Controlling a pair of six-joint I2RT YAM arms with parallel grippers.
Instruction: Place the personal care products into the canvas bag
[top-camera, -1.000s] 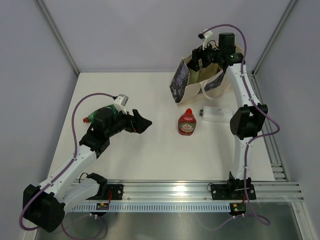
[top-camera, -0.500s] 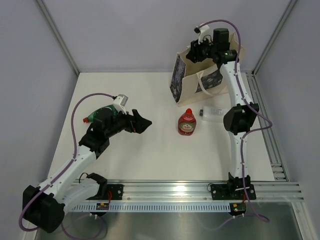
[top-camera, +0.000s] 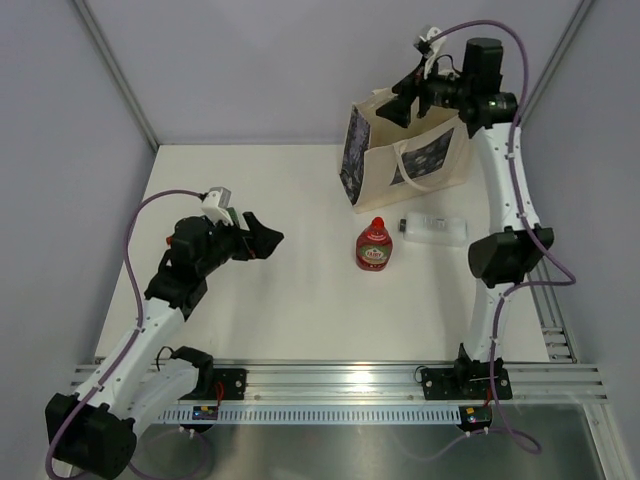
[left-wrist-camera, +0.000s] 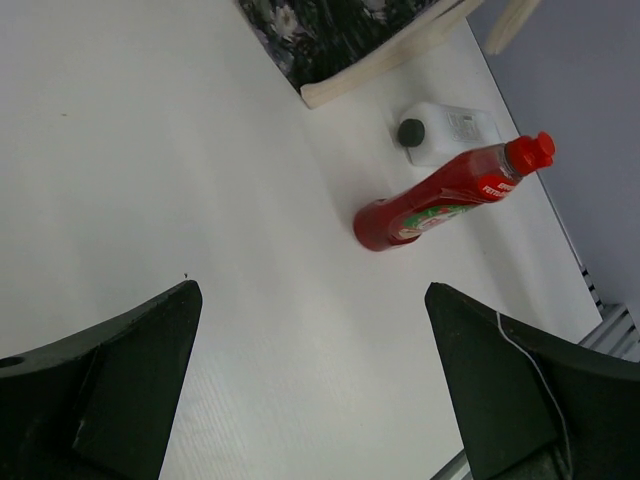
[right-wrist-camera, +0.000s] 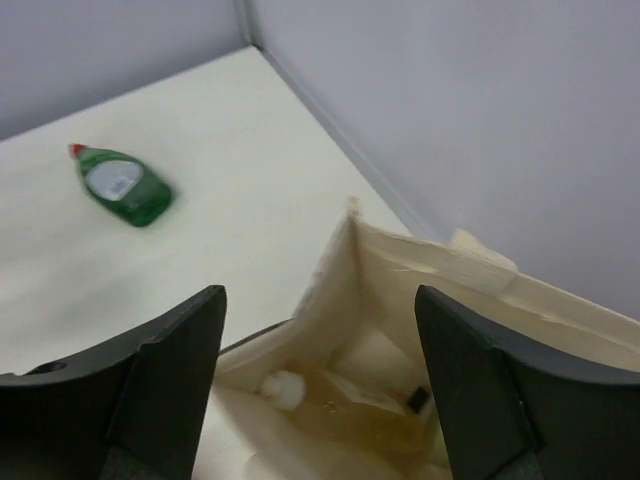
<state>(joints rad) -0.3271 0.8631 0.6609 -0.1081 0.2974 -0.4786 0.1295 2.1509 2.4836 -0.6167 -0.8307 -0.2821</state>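
The canvas bag (top-camera: 408, 152) stands at the back right, its mouth open. My right gripper (top-camera: 404, 103) hangs open and empty just above that mouth; its wrist view (right-wrist-camera: 318, 292) looks down into the bag (right-wrist-camera: 440, 252), where a peach flask (right-wrist-camera: 375, 412) with a white cap lies among other pale shapes. A squat red bottle (top-camera: 375, 246) stands and a clear bottle (top-camera: 436, 228) lies on the table in front of the bag, and both show in the left wrist view (left-wrist-camera: 450, 188) (left-wrist-camera: 447, 133). A green bottle with a red cap (right-wrist-camera: 125, 186) lies far left. My left gripper (top-camera: 262, 236) (left-wrist-camera: 310, 290) is open and empty, well left of the red bottle.
Grey walls enclose the white table (top-camera: 280, 190) at the back and sides. A metal rail (top-camera: 340, 380) with the arm bases runs along the near edge. In the top view the left arm covers the green bottle.
My right gripper has risen out of the bag's mouth, still open. My left arm has drawn back to the left, away from the red bottle.
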